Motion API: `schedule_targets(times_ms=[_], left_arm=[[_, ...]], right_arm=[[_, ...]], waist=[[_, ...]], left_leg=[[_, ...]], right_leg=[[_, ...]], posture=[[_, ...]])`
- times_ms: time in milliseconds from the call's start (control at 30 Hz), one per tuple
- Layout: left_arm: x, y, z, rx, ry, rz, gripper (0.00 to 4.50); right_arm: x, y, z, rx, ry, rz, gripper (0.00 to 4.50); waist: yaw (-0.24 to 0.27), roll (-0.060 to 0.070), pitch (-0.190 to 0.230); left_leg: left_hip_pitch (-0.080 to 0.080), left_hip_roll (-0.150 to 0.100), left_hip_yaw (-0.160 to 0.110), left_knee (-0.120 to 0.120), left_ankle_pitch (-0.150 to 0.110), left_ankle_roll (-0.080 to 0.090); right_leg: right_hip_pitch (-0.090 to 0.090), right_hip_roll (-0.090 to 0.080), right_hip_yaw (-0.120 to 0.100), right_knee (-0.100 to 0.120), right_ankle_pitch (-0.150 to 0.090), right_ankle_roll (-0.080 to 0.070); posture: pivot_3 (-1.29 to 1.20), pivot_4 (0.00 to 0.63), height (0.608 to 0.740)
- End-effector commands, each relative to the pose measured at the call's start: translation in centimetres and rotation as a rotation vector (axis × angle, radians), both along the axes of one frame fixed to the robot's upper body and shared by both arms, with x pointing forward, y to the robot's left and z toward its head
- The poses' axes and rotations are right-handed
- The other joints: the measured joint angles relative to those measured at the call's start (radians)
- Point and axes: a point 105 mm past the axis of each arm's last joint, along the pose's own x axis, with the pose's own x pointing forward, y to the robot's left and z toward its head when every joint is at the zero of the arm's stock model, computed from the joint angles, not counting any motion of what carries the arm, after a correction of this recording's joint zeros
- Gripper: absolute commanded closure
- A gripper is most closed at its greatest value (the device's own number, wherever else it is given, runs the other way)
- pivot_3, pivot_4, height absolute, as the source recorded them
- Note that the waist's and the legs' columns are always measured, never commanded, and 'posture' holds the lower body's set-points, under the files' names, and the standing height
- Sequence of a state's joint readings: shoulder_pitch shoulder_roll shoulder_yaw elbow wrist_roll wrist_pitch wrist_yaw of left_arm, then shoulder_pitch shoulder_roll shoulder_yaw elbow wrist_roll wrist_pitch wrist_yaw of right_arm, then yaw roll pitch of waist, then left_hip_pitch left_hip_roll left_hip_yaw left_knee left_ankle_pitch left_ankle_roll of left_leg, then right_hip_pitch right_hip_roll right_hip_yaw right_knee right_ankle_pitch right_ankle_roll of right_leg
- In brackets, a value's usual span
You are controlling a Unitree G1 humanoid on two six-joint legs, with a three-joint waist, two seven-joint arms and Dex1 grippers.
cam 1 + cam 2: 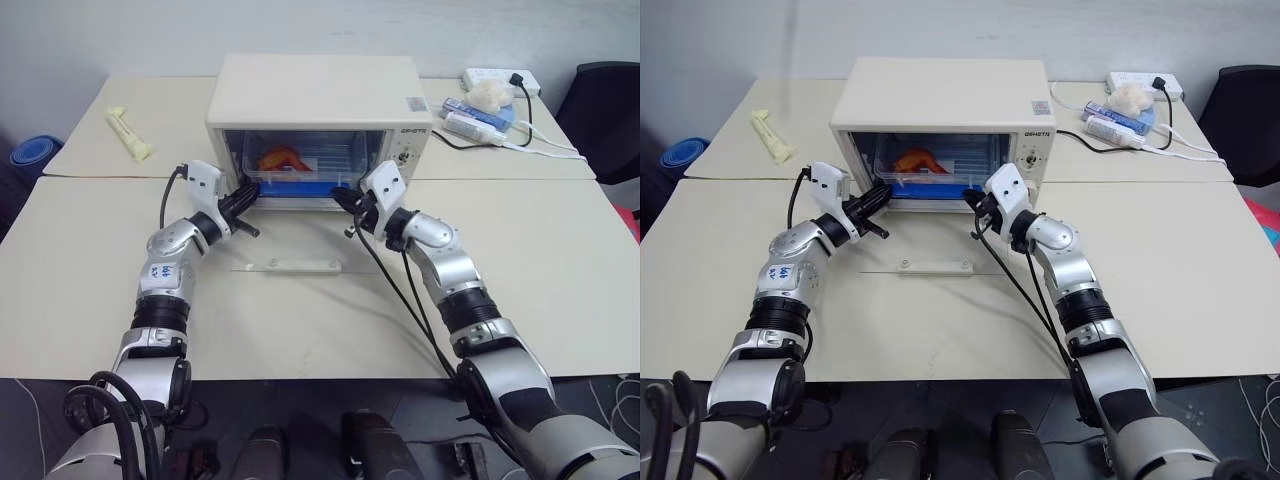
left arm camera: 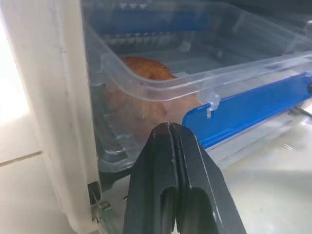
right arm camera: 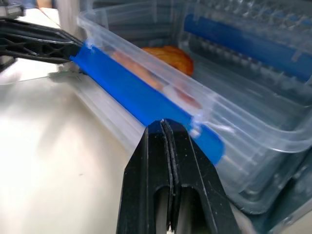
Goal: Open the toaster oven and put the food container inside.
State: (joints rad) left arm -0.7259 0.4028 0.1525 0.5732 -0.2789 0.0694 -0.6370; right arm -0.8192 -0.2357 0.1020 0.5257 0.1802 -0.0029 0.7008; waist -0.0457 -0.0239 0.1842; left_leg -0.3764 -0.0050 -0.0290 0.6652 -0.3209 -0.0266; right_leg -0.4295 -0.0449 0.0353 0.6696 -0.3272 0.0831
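Observation:
The cream-white toaster oven [image 1: 315, 90] stands at mid-table with its glass door [image 1: 298, 266] dropped flat toward me. The food container [image 1: 300, 165], clear with a blue clip strip [image 3: 141, 95] along its near side and orange food [image 2: 146, 68] in it, sits in the oven cavity, its near edge at the mouth. My left gripper [image 1: 248, 196] is shut and empty, its tip [image 2: 168, 127] at the container's near left corner. Shut and empty too, my right gripper [image 1: 340, 198] has its tip [image 3: 163, 123] at the blue strip toward the right end.
A pale wrapped bar [image 1: 130, 133] lies at the back left of the table. A power strip, cables and small items [image 1: 488, 105] crowd the back right. A black chair [image 1: 612, 110] stands off the right edge. A seam joins two tabletops beside the oven.

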Motion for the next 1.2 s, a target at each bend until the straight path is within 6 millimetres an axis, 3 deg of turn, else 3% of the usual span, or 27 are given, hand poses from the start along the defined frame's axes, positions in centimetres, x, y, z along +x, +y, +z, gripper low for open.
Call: schedule_targets(times_ms=[33, 67, 167, 300, 367, 433, 567, 700, 900, 1033, 1200], left_arm=[[-2.8, 2.4, 1.1, 0.014, -0.044, -0.025, 4.47], [-3.7, 2.8, 1.2, 0.016, -0.046, -0.045, 4.47], [-6.7, 4.8, 2.2, 0.066, -0.12, -0.088, 3.64], [-10.5, 6.4, 1.6, 0.154, -0.004, -0.22, 2.44], [-12.8, 5.9, 1.2, 0.236, 0.032, -0.358, 1.82], [-15.0, 4.8, 1.8, 0.283, -0.043, -0.529, 1.21], [-15.7, 4.0, 1.7, 0.299, -0.025, -0.622, 0.01], [-15.6, 3.6, 1.6, 0.301, -0.019, -0.664, 0.01], [-13.9, 4.9, 2.5, 0.201, -0.007, -0.518, 0.01], [-14.0, 7.9, 3.5, 0.077, 0.007, -0.376, 0.01], [-13.0, 9.1, 4.5, -0.002, -0.071, -0.222, 0.01]], right_arm=[[-2.4, -1.8, 1.7, 0.006, -0.021, 0.064, 4.5], [-3.1, -2.3, 1.8, -0.002, -0.02, 0.077, 4.5], [-4.5, -4.4, 1.4, -0.036, 0.003, 0.081, 4.5], [-5.0, -7.9, -0.7, -0.191, 0.017, 0.047, 4.5], [-5.3, -9.2, -2.8, -0.307, 0.03, 0.067, 4.5], [-5.4, -10.0, -5.1, -0.378, 0.078, 0.102, 4.5], [-5.1, -9.6, -6.6, -0.384, 0.096, 0.157, 4.5], [-5.0, -8.3, -6.7, -0.311, 0.084, 0.215, 4.5], [-5.8, -6.3, -4.2, -0.186, -0.123, 0.265, 4.5], [-5.7, -5.9, -0.3, 0.02, -0.237, 0.189, 4.5], [-4.8, -4.8, 3.9, 0.251, -0.285, 0.126, 4.5]], waist=[[-0.005, 0.0, 0.0], [-0.006, 0.0, 0.0], [-0.004, 0.0, 0.0], [0.003, 0.0, 0.0], [0.008, 0.001, 0.0], [0.012, 0.001, 0.001], [0.016, 0.001, 0.001], [0.011, 0.001, 0.001], [0.007, 0.002, 0.001], [0.003, 0.002, 0.001], [0.005, 0.002, 0.001]], left_leg=[[0.0, 0.0, 0.0, 0.0, 0.0, 0.0], [-0.001, 0.0, 0.0, -0.001, 0.0, 0.0], [-0.002, 0.0, 0.0, 0.0, -0.001, 0.001], [0.0, 0.0, 0.0, 0.001, 0.0, 0.001], [0.002, 0.0, 0.0, -0.001, -0.002, 0.004], [0.003, 0.0, 0.0, -0.002, -0.002, 0.004], [0.002, 0.0, 0.001, -0.001, -0.002, 0.004], [0.003, 0.001, 0.001, -0.001, -0.002, 0.004], [0.003, 0.001, 0.001, -0.001, -0.001, 0.004], [0.003, 0.002, 0.001, -0.001, -0.001, 0.002], [0.003, 0.002, 0.001, -0.001, -0.001, 0.002]], right_leg=[[0.0, 0.0, 0.0, 0.0, 0.0, 0.0], [-0.001, -0.001, 0.0, 0.0, 0.0, 0.0], [-0.001, -0.001, 0.0, -0.002, 0.0, 0.0], [0.002, -0.001, -0.001, -0.007, 0.0, 0.0], [0.003, -0.001, 0.0, -0.008, 0.0, 0.0], [0.004, -0.001, 0.0, -0.009, 0.0, 0.0], [0.004, -0.001, 0.0, -0.009, 0.0, 0.0], [0.004, 0.0, 0.0, -0.008, 0.0, 0.0], [0.003, 0.001, 0.0, -0.007, 0.0, 0.0], [0.002, 0.0, 0.0, -0.007, 0.0, 0.0], [0.002, 0.0, 0.0, -0.006, 0.0, 0.0]], posture=[[0.0, 0.15, 0.74], [0.0, 0.15, 0.74], [0.0, 0.15, 0.74], [0.0, 0.15, 0.74], [0.0, 0.15, 0.74], [0.0, 0.15, 0.74], [0.0, 0.15, 0.74], [0.0, 0.15, 0.74], [0.0, 0.15, 0.74], [0.0, 0.15, 0.74], [0.0, 0.15, 0.74]])
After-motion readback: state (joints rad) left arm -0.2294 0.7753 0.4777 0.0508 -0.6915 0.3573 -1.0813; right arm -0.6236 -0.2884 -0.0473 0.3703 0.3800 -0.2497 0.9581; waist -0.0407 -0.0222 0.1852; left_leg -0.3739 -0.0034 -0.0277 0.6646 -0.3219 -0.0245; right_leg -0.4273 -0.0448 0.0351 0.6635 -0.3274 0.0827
